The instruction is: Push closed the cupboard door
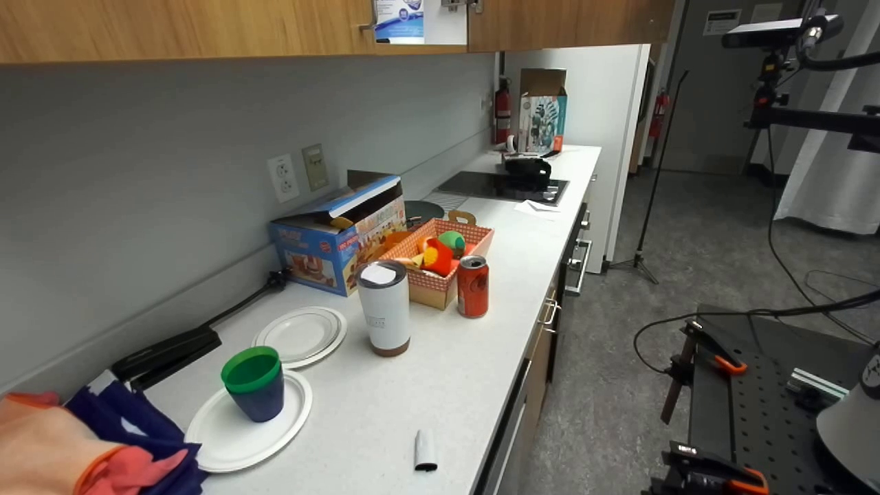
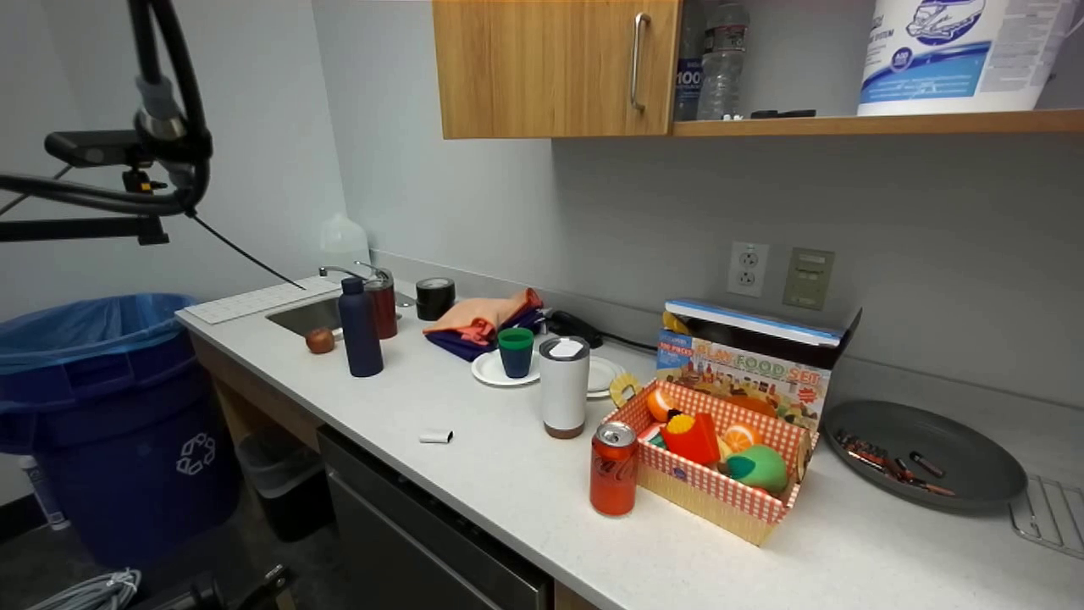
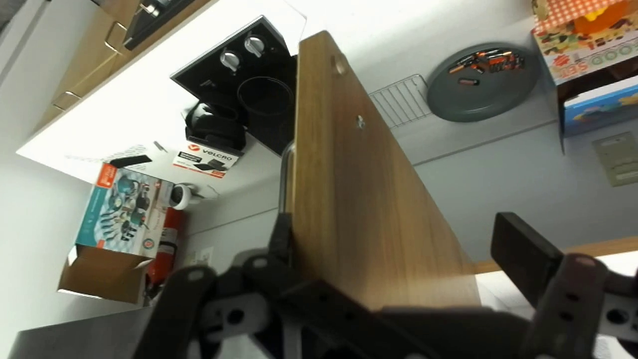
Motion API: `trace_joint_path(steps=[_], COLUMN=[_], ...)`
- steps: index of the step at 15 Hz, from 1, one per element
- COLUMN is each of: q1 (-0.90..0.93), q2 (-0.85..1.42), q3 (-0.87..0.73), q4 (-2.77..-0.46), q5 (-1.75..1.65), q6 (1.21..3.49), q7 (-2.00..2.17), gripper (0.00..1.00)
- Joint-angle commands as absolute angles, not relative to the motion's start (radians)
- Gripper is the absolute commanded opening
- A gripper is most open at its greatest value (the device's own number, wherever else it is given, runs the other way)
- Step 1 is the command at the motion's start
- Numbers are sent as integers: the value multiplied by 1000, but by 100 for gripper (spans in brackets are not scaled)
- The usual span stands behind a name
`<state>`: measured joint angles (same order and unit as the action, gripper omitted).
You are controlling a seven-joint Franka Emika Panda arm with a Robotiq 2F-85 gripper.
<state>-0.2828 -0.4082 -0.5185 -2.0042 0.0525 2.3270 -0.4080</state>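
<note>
Gripper (image 3: 401, 242), wrist view: two-fingered, matt black to charcoal. Fingertips (image 3: 523, 257): plain black blocks, flat-faced, square-edged. Finger linkages (image 3: 559, 331): dark, bulky, rounded at the ends, with small dark holes; round pivot heads, some pale grey, one brownish. Link plates (image 3: 251, 311): mid-grey, each with a larger dark round hole. Palm (image 3: 448, 326): a dark bar, out of focus. Arm housing (image 1: 851, 433), in an exterior view: off-white, smooth, curved, only partly in frame; black marking (image 1: 874, 375) near its upper edge, too small and cropped to read.

Counter (image 2: 508, 466) bears 1 red can (image 2: 614, 476), 1 basket (image 2: 703, 500).
</note>
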Motion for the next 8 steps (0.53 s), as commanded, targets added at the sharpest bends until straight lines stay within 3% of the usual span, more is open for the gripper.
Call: trace_joint_path(steps=[1,8], q1=[-215,-242], q2=[-411,-520], q3=[-561,-433], q4=[-1951,-2035], q5=[138,30], q6=[2228,2139], q7=[-537,-494], gripper=[100,100])
